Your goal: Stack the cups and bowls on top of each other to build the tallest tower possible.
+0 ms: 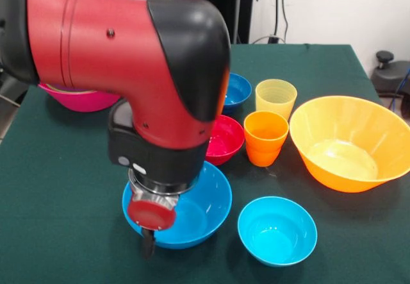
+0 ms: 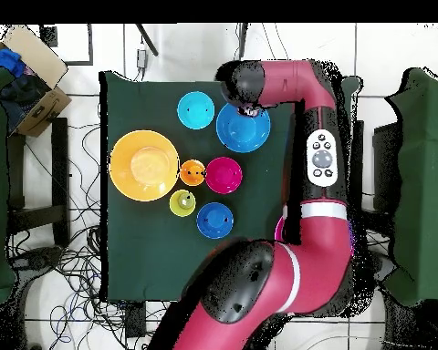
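My gripper (image 1: pixel 148 240) hangs at the near left rim of the sky blue bowl (image 1: pixel 192 210), which sits on the table. The overhead view shows my gripper (image 2: pixel 250 110) at that bowl's (image 2: pixel 241 132) rim. The small cyan bowl (image 1: pixel 277 231) sits right of it. The red bowl (image 1: pixel 225 140), dark blue bowl (image 1: pixel 238 90), orange cup (image 1: pixel 266 136) and pale yellow cup (image 1: pixel 276 98) stand upright behind. The large orange bowl (image 1: pixel 349 144) is at the right. The large pink bowl (image 1: pixel 80 99) is at the far left, mostly hidden by my arm.
My arm (image 1: pixel 128 53) fills the upper left of the front view and hides what is in the pink bowl. The green cloth table (image 1: pixel 57 188) has edges on every side. Chairs, a cardboard box (image 2: pixel 36 82) and cables surround the table.
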Tool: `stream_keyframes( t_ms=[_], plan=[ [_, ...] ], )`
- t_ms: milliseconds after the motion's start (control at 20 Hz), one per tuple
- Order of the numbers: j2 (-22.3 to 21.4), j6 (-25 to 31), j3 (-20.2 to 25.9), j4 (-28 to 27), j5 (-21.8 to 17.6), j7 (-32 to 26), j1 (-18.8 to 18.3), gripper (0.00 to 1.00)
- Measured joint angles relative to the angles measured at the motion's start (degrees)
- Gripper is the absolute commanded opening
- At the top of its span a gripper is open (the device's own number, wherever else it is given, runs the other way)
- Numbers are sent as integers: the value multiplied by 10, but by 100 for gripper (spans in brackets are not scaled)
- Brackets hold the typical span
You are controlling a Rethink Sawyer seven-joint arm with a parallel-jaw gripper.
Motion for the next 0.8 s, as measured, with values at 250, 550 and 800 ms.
stream_keyframes(
  t_ms=[250,550,800],
  plan=[
    [37,26,2,-36,0,-1,5,100],
    [62,26,10,-48,2,-9,-6,100],
    [72,26,16,-53,17,-10,-22,100]
  ],
)
